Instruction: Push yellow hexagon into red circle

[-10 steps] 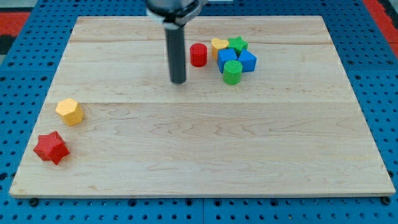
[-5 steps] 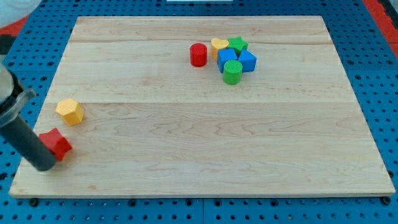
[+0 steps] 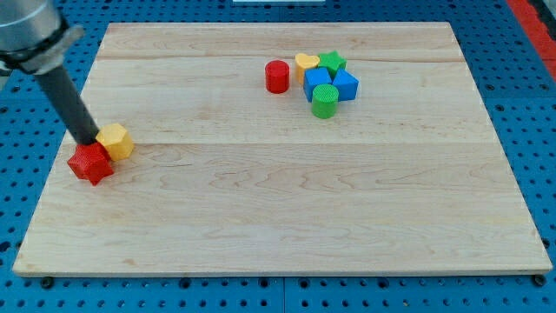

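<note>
The yellow hexagon [image 3: 116,141] lies near the board's left edge, touching the red star [image 3: 90,163] just below and left of it. My tip [image 3: 87,139] rests against the left side of the yellow hexagon, just above the red star. The red circle [image 3: 277,76] stands far off towards the view's top, right of centre, at the left end of a cluster of blocks.
Next to the red circle sit a yellow heart [image 3: 306,63], a green star [image 3: 331,62], two blue blocks [image 3: 318,81] [image 3: 345,85] and a green cylinder [image 3: 324,102]. The wooden board [image 3: 278,217] lies on a blue pegboard.
My tip swung from the board's top middle to the lower left, then moved up. The red star was pushed up and right; the yellow hexagon shifted slightly right and up.
</note>
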Available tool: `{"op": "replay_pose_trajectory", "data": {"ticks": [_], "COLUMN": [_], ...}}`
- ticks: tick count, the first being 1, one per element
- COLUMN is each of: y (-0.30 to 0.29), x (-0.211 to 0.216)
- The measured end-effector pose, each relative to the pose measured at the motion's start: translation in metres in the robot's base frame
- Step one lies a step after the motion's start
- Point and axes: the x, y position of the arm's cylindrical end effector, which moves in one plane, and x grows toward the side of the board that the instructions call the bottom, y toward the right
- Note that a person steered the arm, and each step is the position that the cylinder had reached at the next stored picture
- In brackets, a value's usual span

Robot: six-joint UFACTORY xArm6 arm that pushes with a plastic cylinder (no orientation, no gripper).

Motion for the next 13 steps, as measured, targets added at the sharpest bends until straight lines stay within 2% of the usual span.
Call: {"op": "replay_pose_trajectory", "data": {"ticks": [1,2,3,5,6,7,9,11,13], "y": [0.000,0.032,0.066,0.136,0.122,0.128,0.150,0.145,0.203], "x": [0.024,0.006,-0.030,-0.061,-0.070,-0.093,-0.103,-0.125,-0.104]}}
